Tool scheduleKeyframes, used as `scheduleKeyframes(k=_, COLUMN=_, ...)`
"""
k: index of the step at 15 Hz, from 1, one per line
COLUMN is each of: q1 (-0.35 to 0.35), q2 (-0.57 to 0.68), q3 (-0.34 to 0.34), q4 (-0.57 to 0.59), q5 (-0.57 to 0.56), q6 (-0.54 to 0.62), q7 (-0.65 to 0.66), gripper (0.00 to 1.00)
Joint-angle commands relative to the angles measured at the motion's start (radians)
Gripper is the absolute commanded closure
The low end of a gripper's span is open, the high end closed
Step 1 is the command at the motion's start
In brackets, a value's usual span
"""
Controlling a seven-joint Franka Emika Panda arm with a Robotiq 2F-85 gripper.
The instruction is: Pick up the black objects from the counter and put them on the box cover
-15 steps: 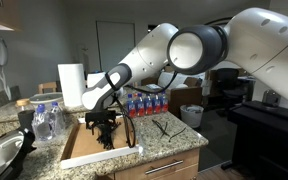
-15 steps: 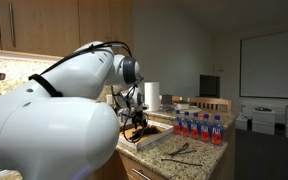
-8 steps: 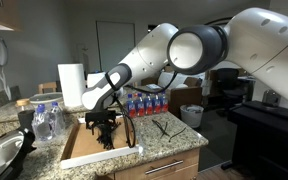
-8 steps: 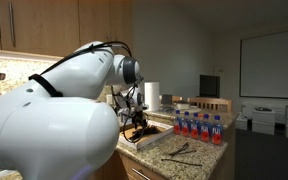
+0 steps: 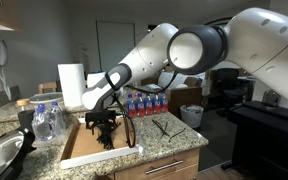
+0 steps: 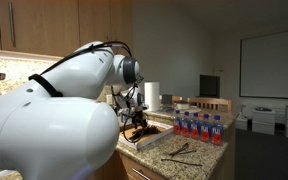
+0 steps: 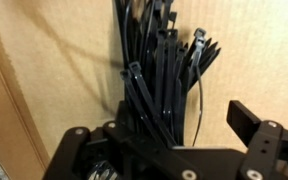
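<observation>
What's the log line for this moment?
tool: open | black ties: bundle between jaws, over cover | other black pieces: on counter

- Dim, warm room light in both exterior views; the white arm (image 5: 199,45) catches soft highlights.
- Wrist view now: black objects (image 7: 159,85) close up, slightly blurred; box cover (image 7: 54,70) evenly lit.

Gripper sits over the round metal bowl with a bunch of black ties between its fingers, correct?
No. The gripper sits over the box cover, with the black ties between its fingers. The wrist view shows tan cardboard behind them.
</observation>
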Motion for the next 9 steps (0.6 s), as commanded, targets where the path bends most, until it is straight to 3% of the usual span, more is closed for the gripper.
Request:
scheduleKeyframes(k=1, q1=0.004, q2=-0.003, q3=0.000, q4=0.001, q5=-0.003, q6=-0.001, q7=0.007, gripper=0.00)
scheduleKeyframes(k=9, q1=0.020, q2=-0.114, q3=0.001, q4=-0.053, q5=-0.005, q6=-0.076, q7=-0.004, gripper=0.00)
